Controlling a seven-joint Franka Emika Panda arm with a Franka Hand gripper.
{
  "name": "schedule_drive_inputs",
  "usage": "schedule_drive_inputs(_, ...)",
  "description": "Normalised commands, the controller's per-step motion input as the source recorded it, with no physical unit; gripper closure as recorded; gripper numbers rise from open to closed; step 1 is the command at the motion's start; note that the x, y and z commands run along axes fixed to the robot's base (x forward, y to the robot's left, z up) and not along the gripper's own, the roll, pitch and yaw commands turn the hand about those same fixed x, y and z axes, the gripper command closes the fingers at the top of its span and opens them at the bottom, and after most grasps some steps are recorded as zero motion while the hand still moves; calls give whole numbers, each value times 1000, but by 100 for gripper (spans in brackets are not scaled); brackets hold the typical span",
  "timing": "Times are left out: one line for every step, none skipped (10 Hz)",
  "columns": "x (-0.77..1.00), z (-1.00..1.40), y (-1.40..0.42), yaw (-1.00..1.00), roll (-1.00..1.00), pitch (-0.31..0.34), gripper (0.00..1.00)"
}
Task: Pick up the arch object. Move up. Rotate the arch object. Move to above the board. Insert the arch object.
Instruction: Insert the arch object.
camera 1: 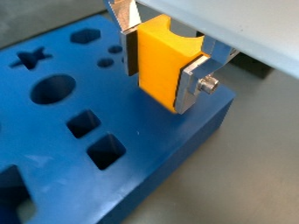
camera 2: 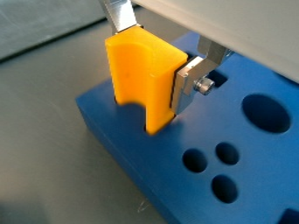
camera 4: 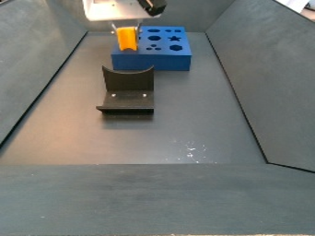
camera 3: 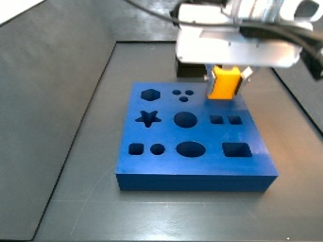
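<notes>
My gripper [camera 1: 163, 61] is shut on the arch object [camera 1: 163, 59], a yellow-orange block with a curved notch, held between the silver finger plates. It also shows in a wrist view [camera 2: 142, 74], with its legs pointing sideways just above the board [camera 2: 176, 153]. The board [camera 3: 190, 142] is a thick blue slab with dark cut-out holes. In a side view the arch object [camera 3: 226, 82] hangs under the gripper [camera 3: 226, 76] over the board's far right edge. In a side view it [camera 4: 125, 38] sits at the board's [camera 4: 167, 48] left end.
The dark fixture [camera 4: 127, 89] stands on the grey floor in front of the board. Grey walls [camera 4: 50, 64] slope up around the floor. Star, hexagon, circle and square holes [camera 1: 93, 136] lie near the gripper.
</notes>
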Motion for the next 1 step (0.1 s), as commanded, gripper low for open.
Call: schedule_drive_inputs(-69,0,171,-80,-99,-54,100)
